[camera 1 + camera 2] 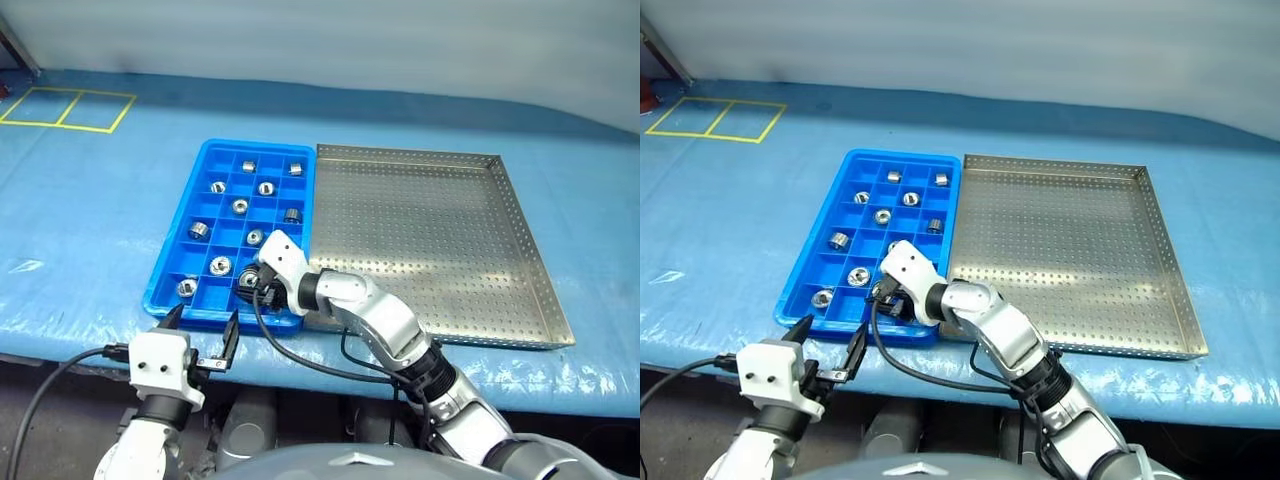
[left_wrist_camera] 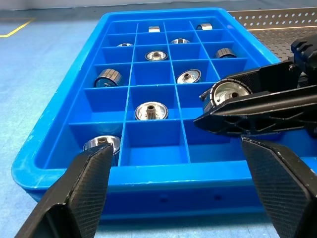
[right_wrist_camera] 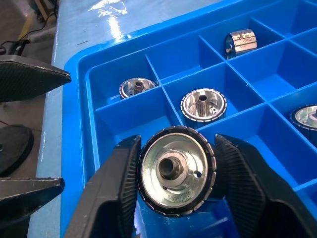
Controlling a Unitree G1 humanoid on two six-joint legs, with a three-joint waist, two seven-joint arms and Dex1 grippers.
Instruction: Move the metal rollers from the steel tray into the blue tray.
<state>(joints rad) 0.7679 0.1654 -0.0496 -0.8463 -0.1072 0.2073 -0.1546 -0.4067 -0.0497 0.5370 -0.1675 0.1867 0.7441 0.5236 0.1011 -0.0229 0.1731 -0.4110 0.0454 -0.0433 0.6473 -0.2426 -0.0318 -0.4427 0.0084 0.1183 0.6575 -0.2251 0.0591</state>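
The steel tray (image 1: pixel 430 240) lay bare; the blue tray (image 1: pixel 170 285) held the metal rollers (image 1: pixel 240 206). Right hand (image 3: pixel 174 173) gripped one roller (image 3: pixel 176 171) above a near compartment. Left hand (image 1: pixel 205 335) stood wide open, empty. Risk: release over a divider could tip the roller astray.

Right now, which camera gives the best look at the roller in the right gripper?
The right wrist view: the roller faces it between the right gripper's fingers. The left wrist view catches it partly behind a finger; the head views show barely any.

I see shiny ring-like metal rollers (image 1: pixel 240 206) scattered singly among the blue tray's (image 1: pixel 172 260) square compartments, beside the bare perforated steel tray (image 1: pixel 430 240).
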